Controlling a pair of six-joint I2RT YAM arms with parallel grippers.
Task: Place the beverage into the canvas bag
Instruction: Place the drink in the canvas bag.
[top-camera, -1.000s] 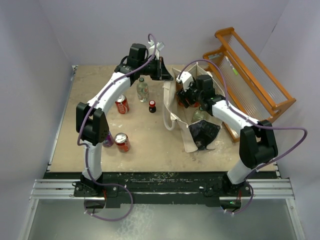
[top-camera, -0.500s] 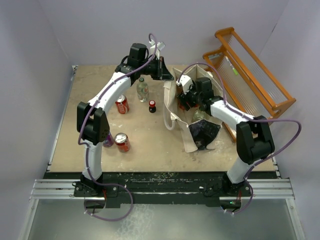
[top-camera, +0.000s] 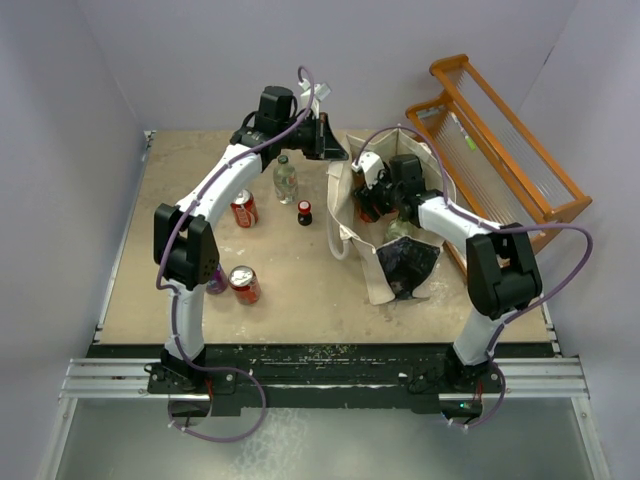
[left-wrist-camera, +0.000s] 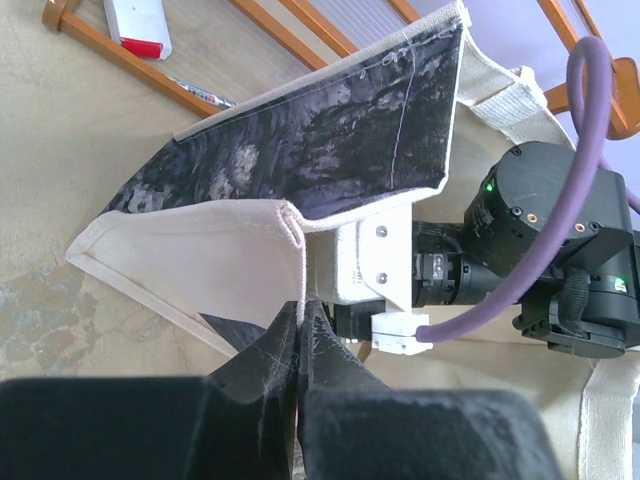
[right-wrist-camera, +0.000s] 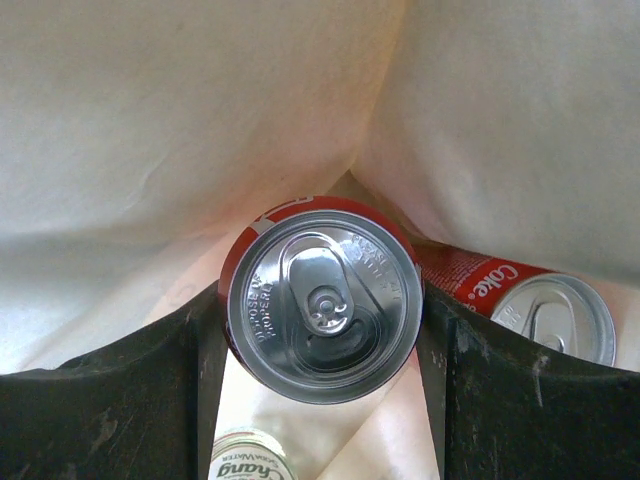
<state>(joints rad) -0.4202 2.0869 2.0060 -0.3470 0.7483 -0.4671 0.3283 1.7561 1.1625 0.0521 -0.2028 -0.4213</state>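
Top external view: two arms reach across a tan worktop (top-camera: 300, 280) from its near edge.
Canvas bag: the canvas bag (top-camera: 383, 283) sits right of centre with its mouth open upward, cream cloth with a dark navy print on one side.
Rack: an orange wooden rack (top-camera: 505, 150) stands just beside the bag, at the far right.
Left fingers: the left fingers (left-wrist-camera: 340, 380) are pressed together on the bag's rim, pinching the cream cloth at the far left corner of the mouth and holding it up.
Right fingers: the right fingers (right-wrist-camera: 110, 400) are down inside the bag, set apart with one on each side of a red can (right-wrist-camera: 323, 300) and touching its sides.
Beverage: the red can is gripped upright inside the bag, its silver lid and tab facing the wrist camera and cream cloth all around it.
Bag contents: a Coke can (right-wrist-camera: 530, 300) lies just right of the gripped one. A third lid with lettering (right-wrist-camera: 250, 458) shows at the bottom edge; what kind of container it is cannot be told.
Worktop, left of the bag: a clear bottle (top-camera: 285, 178), a small dark bottle with a red cap (top-camera: 304, 212) and a far soda can (top-camera: 244, 208) stand near one another. A near soda can (top-camera: 243, 284) stands by the left arm's elbow.
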